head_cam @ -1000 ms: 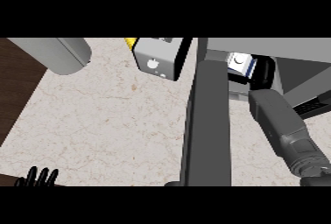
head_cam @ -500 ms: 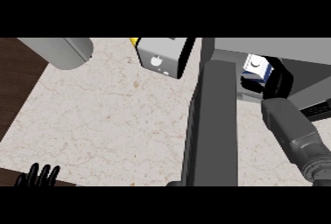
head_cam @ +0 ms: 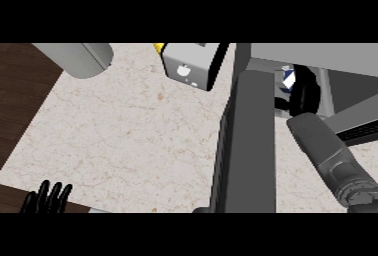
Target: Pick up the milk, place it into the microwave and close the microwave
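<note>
Inside microwave (head_cam: 347, 75), right hand (head_cam: 304, 97) has let go of milk (head_cam: 289, 79)

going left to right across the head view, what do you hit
left hand, fingers up at the lower edge → grey cylinder at the top → grey box → open microwave door → milk carton inside the microwave → right forearm

Microwave door (head_cam: 247, 145) stands open, edge-on, right of counter (head_cam: 125, 135) centre. Milk (head_cam: 289, 80) sits inside microwave (head_cam: 317, 60), right of door, right hand (head_cam: 304, 97) at it. Left hand (head_cam: 48, 197) rests at lower left edge. Box (head_cam: 190, 67) behind, left of door.
</note>
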Tool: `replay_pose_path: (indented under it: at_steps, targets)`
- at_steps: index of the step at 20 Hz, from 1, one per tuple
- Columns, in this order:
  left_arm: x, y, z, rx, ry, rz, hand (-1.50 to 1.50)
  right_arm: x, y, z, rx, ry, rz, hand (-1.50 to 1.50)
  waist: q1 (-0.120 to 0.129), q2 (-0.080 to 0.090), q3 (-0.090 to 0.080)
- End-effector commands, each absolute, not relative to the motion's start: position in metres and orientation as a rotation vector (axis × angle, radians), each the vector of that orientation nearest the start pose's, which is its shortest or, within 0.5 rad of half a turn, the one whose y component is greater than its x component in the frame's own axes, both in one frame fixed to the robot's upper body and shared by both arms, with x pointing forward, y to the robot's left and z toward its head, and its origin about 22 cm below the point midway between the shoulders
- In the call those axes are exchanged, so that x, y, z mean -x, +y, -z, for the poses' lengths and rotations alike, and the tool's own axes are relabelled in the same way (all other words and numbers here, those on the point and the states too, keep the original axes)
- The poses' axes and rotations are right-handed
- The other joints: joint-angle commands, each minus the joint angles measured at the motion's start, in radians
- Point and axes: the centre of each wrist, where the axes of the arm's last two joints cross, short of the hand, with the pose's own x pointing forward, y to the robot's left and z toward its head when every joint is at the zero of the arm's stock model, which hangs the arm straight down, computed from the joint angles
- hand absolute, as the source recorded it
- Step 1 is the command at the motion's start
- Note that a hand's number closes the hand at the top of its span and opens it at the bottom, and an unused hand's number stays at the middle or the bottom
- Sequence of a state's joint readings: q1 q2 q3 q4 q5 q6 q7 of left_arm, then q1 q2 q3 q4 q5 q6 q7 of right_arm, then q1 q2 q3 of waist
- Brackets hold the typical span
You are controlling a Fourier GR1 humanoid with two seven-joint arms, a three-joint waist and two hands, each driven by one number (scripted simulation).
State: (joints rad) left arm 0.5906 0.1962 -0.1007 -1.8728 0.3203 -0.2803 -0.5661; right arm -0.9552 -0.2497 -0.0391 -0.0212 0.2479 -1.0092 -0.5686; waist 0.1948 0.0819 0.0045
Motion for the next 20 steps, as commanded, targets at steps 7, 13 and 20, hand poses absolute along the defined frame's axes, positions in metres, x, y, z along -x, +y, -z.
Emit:
replay_pose_path:
  at_steps: [7, 13, 20]
  targets:
    - [-0.095, 0.281, 0.018, 0.263, -1.894, -0.084, -1.5, -0.41, -0.21, 0.021, 1.011, -1.7, -0.499, -1.5, 0.004, -0.006, 0.003]
    - [-0.097, 0.278, 0.012, 0.255, -1.919, -0.084, -1.5, -0.418, -0.181, 0.009, 0.814, -1.759, -0.407, -1.5, -0.023, -0.017, 0.005]
    - [-0.095, 0.28, 0.012, 0.254, -1.918, -0.092, -1.5, -0.411, -0.187, 0.019, 0.587, -1.821, -0.246, -1.5, -0.066, -0.025, 0.004]
